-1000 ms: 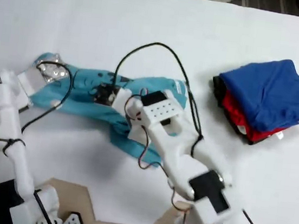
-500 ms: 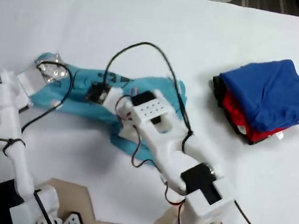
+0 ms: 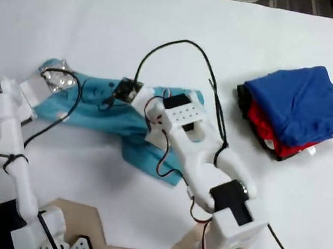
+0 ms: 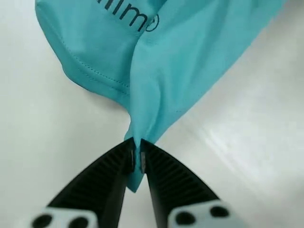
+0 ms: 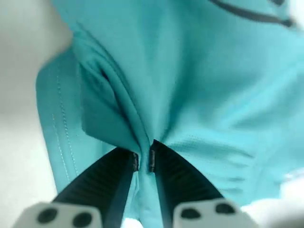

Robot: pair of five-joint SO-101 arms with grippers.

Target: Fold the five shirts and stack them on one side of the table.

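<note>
Nearest the arms' bases, a piece of brown cardboard (image 3: 84, 224) is laid on the white table (image 3: 168, 15). From there the left arm is stretched along the table's left side. Its wrist is bent down so that the left gripper (image 4: 137, 159) meets one end of the teal shirt (image 3: 94, 116). Its fingers are clamped on a pinch of cloth, from which the fabric rises in a taut ridge. The right arm is folded forward over the middle of the table, elbow raised and wrist tipped down, and the right gripper (image 5: 144, 161) is closed on a gathered fold nearer the garment's middle. The shirt is thus held at two points and lies as a long, crumpled band across the table, one lobe trailing toward the bases. Such a hold is probably meant to let the cloth be pulled flat for folding, though which hem or seam is gripped cannot be told from the wrist views. Farther off to the right, well apart from the teal shirt, a stack of folded shirts (image 3: 299, 110) is set, blue on top of red with a dark one beneath.
</note>
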